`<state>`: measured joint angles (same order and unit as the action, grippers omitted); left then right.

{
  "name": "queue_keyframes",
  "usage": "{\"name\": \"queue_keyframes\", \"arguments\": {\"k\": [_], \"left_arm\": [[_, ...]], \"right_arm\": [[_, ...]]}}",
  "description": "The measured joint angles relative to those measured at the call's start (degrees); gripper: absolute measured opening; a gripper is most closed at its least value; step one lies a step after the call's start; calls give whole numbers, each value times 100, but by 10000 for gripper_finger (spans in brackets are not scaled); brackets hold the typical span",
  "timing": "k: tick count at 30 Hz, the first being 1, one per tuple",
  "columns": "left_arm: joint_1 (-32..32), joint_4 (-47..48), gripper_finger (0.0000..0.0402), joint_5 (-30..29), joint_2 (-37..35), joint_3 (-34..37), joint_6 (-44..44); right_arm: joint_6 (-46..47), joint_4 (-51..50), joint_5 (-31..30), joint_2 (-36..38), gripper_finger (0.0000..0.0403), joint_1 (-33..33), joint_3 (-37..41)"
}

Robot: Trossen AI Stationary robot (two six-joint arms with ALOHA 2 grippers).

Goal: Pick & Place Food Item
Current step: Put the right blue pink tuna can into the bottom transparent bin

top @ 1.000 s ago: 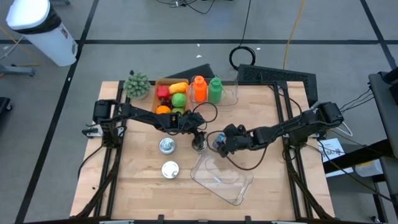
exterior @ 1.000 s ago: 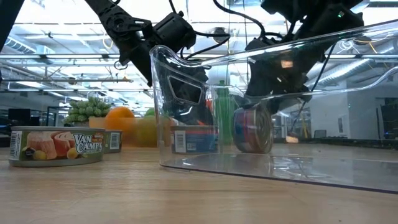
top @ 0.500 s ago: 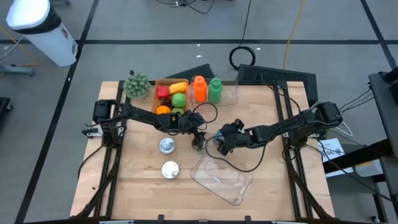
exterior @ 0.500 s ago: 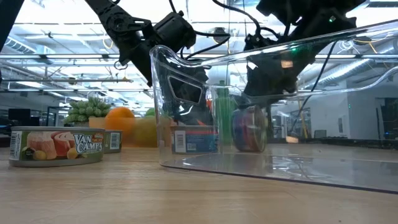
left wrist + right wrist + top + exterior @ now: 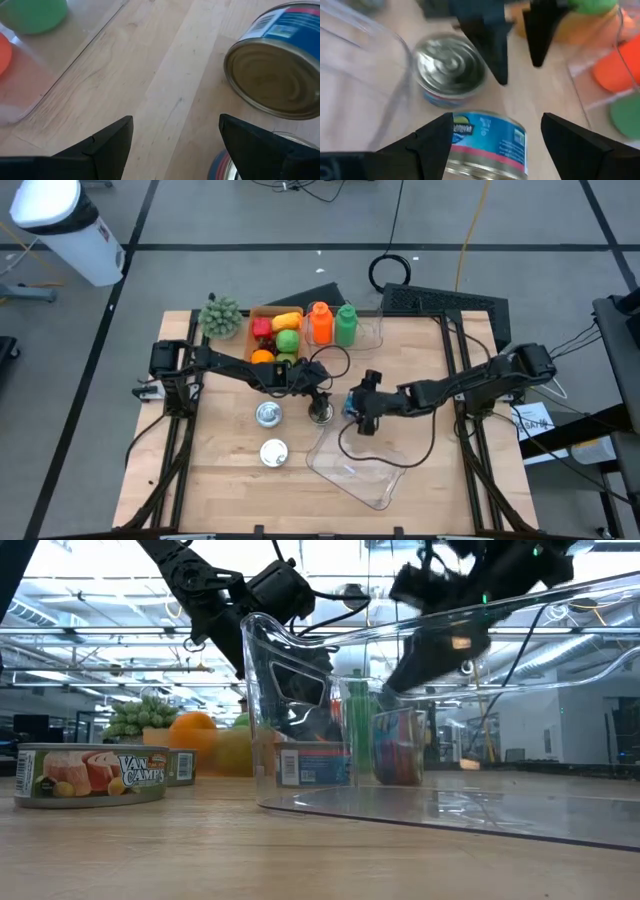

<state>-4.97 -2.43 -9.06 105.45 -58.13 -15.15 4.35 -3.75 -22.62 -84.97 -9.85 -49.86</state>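
Hovering over the middle of the wooden table (image 5: 430, 470), the right gripper (image 5: 357, 407) has its fingers spread wide with nothing between them; its wrist camera looks down on a blue-labelled can (image 5: 485, 145) lying on its side directly below the gap, untouched. Just beyond that one, a second can (image 5: 449, 70) stands upright with its ribbed silver lid facing up, and the left gripper (image 5: 318, 402) hangs right above it, its two dark fingers also parted and gripping nothing. From the left wrist the blue can (image 5: 272, 75) shows end-on, resting on the wood just beside the upright one. A clear plastic tub (image 5: 358, 467) sits tilted on the near part of the table, close to both cans but with neither inside it; in the low view the cans are seen through its wall. Two more tins stand apart to the left, a silver-topped one (image 5: 267, 415) and a white-topped one (image 5: 274, 452). At the far edge are a cardboard box of toy fruit (image 5: 274, 335), an orange bottle (image 5: 320, 323), a green bottle (image 5: 346, 324) and a spiky green plant (image 5: 220, 316).
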Motion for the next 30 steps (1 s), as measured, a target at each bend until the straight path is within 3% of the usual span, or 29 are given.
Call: {"name": "queue_keyframes", "arguments": {"k": [5,11,15,22,30], "left_arm": [[-2,45,310,0,-2,0,-1],[-2,231,310,2,-4,2,-28],[-31,161,310,0,-4,2,-800],[-26,-275,310,104,-31,2,-1355],[-10,-758,310,457,-39,0,-1666]], "right_arm": [[348,-298,1163,546,286,289,-215],[-754,-914,2192,766,281,644,-280],[-1115,-1322,2828,697,273,1113,-280],[-2381,-1185,3177,295,266,1479,-290],[-2991,-1048,3159,-263,261,1550,-280]]}}
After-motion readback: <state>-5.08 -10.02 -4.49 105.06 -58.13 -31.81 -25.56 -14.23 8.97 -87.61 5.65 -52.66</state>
